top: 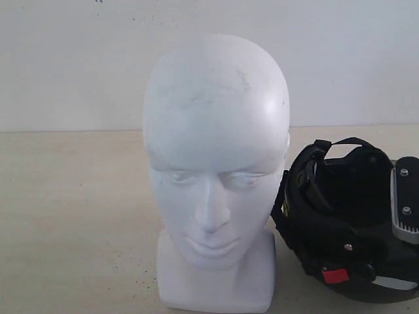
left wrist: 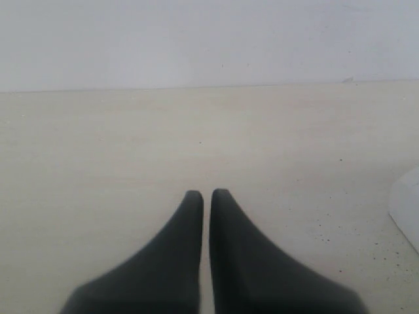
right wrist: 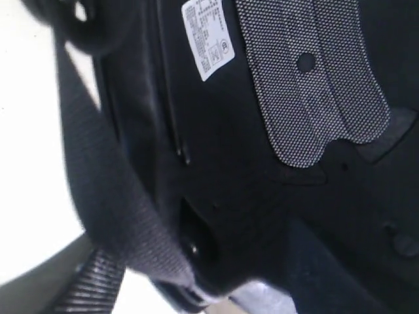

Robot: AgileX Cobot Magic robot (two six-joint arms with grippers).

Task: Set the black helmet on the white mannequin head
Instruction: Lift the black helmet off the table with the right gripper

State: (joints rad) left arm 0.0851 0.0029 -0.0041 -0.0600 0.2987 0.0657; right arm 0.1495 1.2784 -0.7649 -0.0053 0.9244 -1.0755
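Blk helmet (top: 327,226) beside wht mannequin head (top: 216,150)

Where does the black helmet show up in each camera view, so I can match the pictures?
Exterior view: the black helmet sits at the lower right, beside the white mannequin head, and runs off the frame edge.
Left wrist view: not in it.
Right wrist view: it fills the frame close up, with its dark lining and white label showing.
Shared landmark: the pale tabletop, which also fills the left wrist view.
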